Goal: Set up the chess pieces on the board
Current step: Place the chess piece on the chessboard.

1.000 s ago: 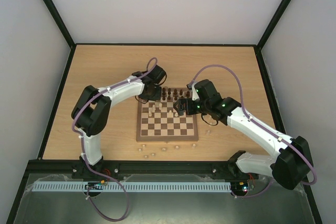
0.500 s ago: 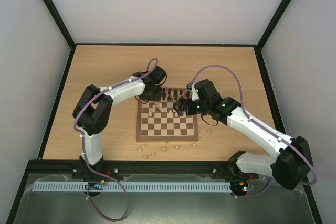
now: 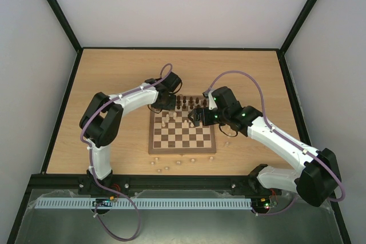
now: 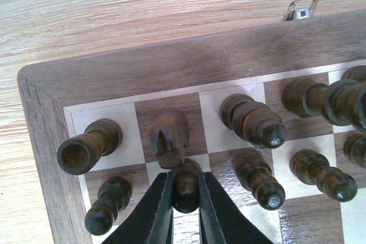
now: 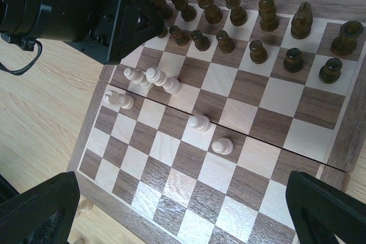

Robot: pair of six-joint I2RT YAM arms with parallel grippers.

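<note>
The left gripper (image 4: 185, 181) is clamping its two smooth, black, tapered fingers (image 4: 157, 210) narrowly on the round head of a dark pawn (image 4: 186, 194). This pawn is sitting over a second-row square of the board (image 4: 171, 64), just in front of the dark knight (image 4: 169, 134); the fingers are hiding its base, so contact with the square cannot be confirmed. The carved knight is occupying a dark back-row square. A dark rook (image 4: 86, 151) with a hollow turned top is standing in the corner square on one side of it, and a dark bishop (image 4: 254, 121) with ringed collars is standing on the other. The board is showing a broad, matt brown border with visible grain around cream and dark brown squares, and a small metal clasp (image 4: 301, 7) is projecting from its far edge. The right gripper (image 5: 183, 210) is hovering above the board with its black jaws spread wide and nothing between them. Below it, several pale pieces (image 5: 199, 122) are sitting scattered over the middle rows. The board is lying flat at the centre of the light wood-grain table (image 3: 114, 72), and a few loose pale pieces (image 3: 166, 168) are lying on the table just beside its near edge.
</note>
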